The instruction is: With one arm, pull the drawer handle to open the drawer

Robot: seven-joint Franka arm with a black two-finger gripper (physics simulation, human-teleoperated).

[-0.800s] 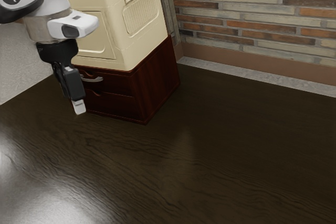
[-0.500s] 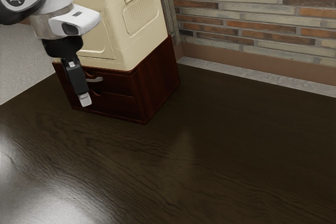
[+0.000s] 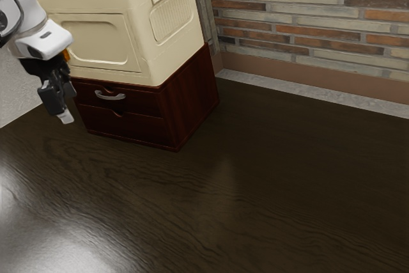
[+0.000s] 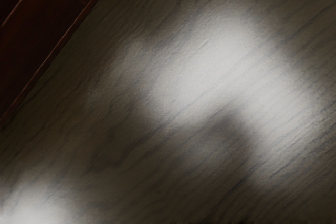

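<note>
Jaws first: whether ours stand wide or narrow, we cannot tell from the side. Our gripper (image 3: 66,117) points downward with a slight slant, toward the exterior view's left of the curved metal handle (image 3: 110,96), and apart from it. That handle sits on the front of the upper drawer (image 3: 139,102), which lies flush with the reddish-brown cabinet (image 3: 190,97), so the drawer is shut. Below it, the lower drawer (image 3: 131,126) is shut too, with a notch in its top edge. On top of the cabinet rests a cream box (image 3: 137,30) with raised rails and a recessed front panel. The dark wood table (image 3: 255,177) carries the cabinet, and a brick wall (image 3: 307,23) rises behind. From our wrist, we see the cabinet's edge and corner near the gripper, beside table grain with bright, pale reflections.
</note>
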